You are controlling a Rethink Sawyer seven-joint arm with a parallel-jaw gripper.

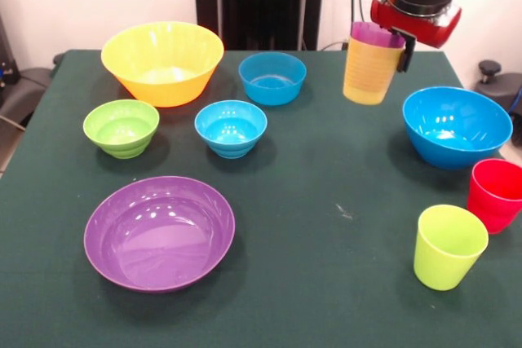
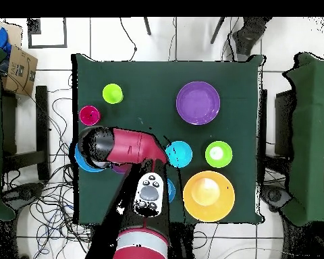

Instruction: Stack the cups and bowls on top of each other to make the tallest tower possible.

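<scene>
step: carrying nested purple-in-yellow cups (image 1: 369,63) above table (image 1: 326,226) | jaws (image 1: 401,48): pinching the cups' rim | next: likely lower squarely into lime green cup (image 1: 449,246)

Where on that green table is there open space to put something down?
Open cloth lies between the purple bowl and the lime green cup, running up the middle toward the held yellow cup. It is crowded around the large blue bowl and red cup.
</scene>
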